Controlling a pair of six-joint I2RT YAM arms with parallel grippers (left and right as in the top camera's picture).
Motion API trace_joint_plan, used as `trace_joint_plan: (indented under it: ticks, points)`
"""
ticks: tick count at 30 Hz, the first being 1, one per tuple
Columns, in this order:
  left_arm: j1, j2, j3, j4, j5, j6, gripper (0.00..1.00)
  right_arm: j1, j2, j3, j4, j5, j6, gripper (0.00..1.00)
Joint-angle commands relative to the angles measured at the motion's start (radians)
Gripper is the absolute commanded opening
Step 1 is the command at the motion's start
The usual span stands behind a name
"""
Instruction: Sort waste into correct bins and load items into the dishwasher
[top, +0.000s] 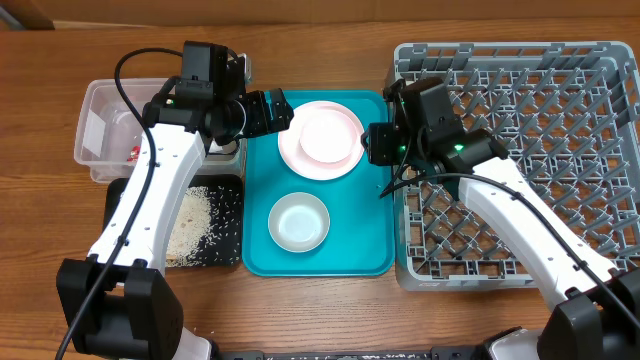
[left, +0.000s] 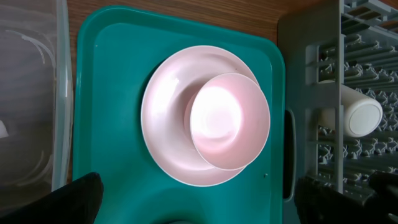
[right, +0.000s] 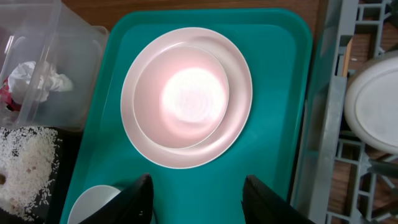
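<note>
Your two claws hover at opposite sides of the pale pink plate (left: 165, 118), which sits at the far end of the teal tray (top: 345, 250) with a smaller pink dish (left: 230, 121) resting on it, off-centre. The left claw (top: 278, 108) is spread wide and the right claw (top: 372, 142) is partly apart; neither grips anything. The white bowl (top: 298, 222) stands alone at the tray's near end. The white cup (left: 360, 116) lies in the grey rack (top: 540, 120), just right of the tray. Left of it, the clear tub (top: 95, 130) holds the tissue (right: 37, 78) and wrapper (top: 133, 153), and rice (top: 190, 220) covers the black tray (top: 225, 210). Your left arm overhangs both bins, and your right arm crosses above the rack from its near-right corner.
</note>
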Motion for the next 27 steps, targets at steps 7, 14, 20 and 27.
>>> trace_joint_plan:
  ticks: [7, 14, 20, 27]
  points:
    - [-0.002, -0.007, 0.018, 0.063, -0.007, 0.012, 1.0, 0.047, 0.001, -0.006, 0.012, -0.047, 0.003, 0.49]
    - [-0.002, -0.007, 0.018, 0.064, -0.015, 0.016, 1.0, 0.095, 0.004, -0.006, 0.058, -0.047, 0.002, 0.5]
    - [0.006, -0.018, 0.031, 0.11, -0.112, 0.004, 1.0, 0.134, 0.043, -0.006, 0.121, -0.047, 0.003, 0.52]
    - [0.087, -0.093, 0.14, 0.085, -0.23, 0.005, 1.0, 0.192, 0.141, -0.006, 0.234, -0.047, 0.002, 0.68]
